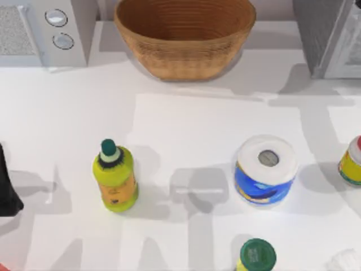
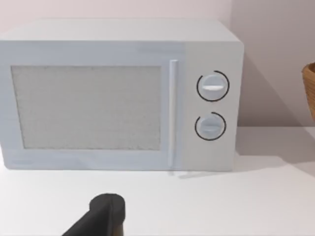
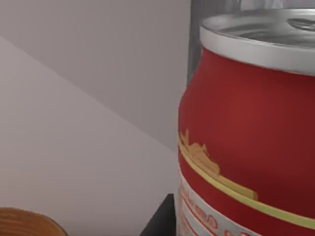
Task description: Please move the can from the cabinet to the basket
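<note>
The can (image 3: 251,132), red-sided with a shiny silver top, looms very close in the right wrist view. My right gripper (image 3: 165,223) is shut on it, and one dark finger (image 3: 158,225) presses against its side. The basket (image 1: 185,35), wide tan wicker, stands at the back middle of the table, and its rim (image 3: 24,223) also peeks in beyond the can. The cabinet (image 1: 327,34), a grey box with a paler door panel, stands at the back right. My left arm (image 1: 7,189) is parked at the table's left edge, facing the microwave.
A light grey microwave (image 1: 42,31) stands at the back left. On the table are a yellow-green bottle (image 1: 115,178), a blue-and-white paper roll (image 1: 265,169), a yellow jar (image 1: 352,161) at the right edge and a green-capped bottle (image 1: 256,257) at the front.
</note>
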`<state>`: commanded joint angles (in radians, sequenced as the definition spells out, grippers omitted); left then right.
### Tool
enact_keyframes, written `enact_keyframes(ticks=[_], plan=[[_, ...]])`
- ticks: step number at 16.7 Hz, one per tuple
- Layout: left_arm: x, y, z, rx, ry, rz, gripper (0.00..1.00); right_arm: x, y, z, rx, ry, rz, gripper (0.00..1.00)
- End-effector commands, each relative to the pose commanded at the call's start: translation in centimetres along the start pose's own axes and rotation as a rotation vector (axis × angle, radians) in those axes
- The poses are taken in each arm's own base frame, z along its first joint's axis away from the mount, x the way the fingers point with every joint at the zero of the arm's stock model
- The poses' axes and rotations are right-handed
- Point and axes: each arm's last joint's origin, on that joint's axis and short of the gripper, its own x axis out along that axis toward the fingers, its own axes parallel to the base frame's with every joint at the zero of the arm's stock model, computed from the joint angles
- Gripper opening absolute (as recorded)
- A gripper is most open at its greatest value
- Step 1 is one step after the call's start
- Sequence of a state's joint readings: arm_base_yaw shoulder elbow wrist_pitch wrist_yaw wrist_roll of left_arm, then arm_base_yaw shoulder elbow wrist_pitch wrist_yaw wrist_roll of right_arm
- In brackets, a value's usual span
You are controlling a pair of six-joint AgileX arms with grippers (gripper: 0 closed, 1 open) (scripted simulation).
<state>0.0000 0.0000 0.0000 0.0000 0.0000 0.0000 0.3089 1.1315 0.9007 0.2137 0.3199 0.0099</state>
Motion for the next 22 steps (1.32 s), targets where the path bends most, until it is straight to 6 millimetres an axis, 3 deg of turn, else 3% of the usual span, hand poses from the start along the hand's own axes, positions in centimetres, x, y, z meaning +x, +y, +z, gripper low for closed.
enact_keyframes(ticks=[3,5,7,10,15,17,22], plan=[[0.0,0.0,0.0,0.000,0.000,0.000,1.00,6.4,5.0,1.0,0.002,-0.006,0.001,0.00],[0.0,0.0,0.0,0.000,0.000,0.000,1.00,10.2,8.8,0.5,0.006,-0.012,0.002,0.00],[0.0,0.0,0.0,0.000,0.000,0.000,1.00,13.5,12.7,-1.1,0.007,-0.011,0.003,0.00],[0.0,0.0,0.0,0.000,0.000,0.000,1.00,16.9,18.1,-4.5,0.007,-0.008,0.004,0.00],[0.0,0.0,0.0,0.000,0.000,0.000,1.00,19.3,24.1,-9.6,0.012,-0.009,0.004,0.00],[0.0,0.0,0.0,0.000,0.000,0.000,1.00,19.5,24.9,-10.3,0.014,-0.011,0.004,0.00],[0.0,0.0,0.0,0.000,0.000,0.000,1.00,19.6,24.8,-10.9,0.008,0.000,0.002,0.00]])
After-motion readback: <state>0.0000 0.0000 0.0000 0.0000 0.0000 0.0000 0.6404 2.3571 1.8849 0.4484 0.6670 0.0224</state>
